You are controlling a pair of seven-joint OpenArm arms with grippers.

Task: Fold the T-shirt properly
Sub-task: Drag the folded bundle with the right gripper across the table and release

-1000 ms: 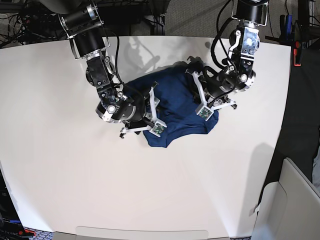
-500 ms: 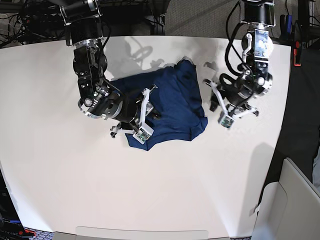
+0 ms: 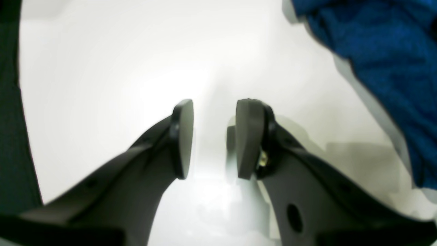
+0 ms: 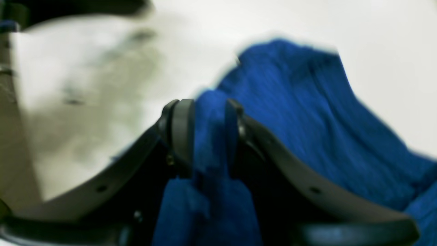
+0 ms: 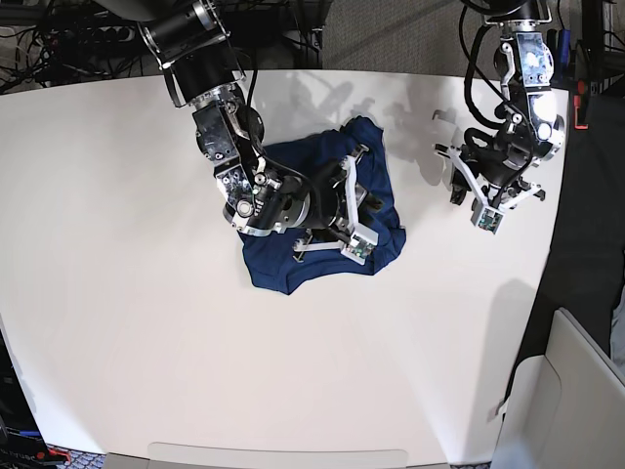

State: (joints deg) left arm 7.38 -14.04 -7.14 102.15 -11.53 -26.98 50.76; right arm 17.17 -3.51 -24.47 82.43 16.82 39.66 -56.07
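The T-shirt (image 5: pixel 278 269) is a dark blue crumpled heap on the middle of the white table (image 5: pixel 117 293). My right gripper (image 5: pixel 327 220) is over the heap. In the right wrist view it (image 4: pixel 209 136) is part open and empty above the shirt (image 4: pixel 307 119), with blue cloth seen beyond the pads. My left gripper (image 5: pixel 457 181) is over bare table, to the right of the shirt and apart from it. In the left wrist view it (image 3: pixel 213 140) is slightly open and empty, with the shirt's edge (image 3: pixel 382 48) at the upper right.
The table's right edge runs close behind the left arm, with a red object (image 5: pixel 583 103) beyond it. A pale grey panel (image 5: pixel 576 391) stands off the table at the lower right. Cables lie behind the far edge (image 5: pixel 59 39).
My left gripper has left the shirt and moved right over bare table. My right gripper first went left, then came back right across the shirt, holding nothing. The heap is more bunched.
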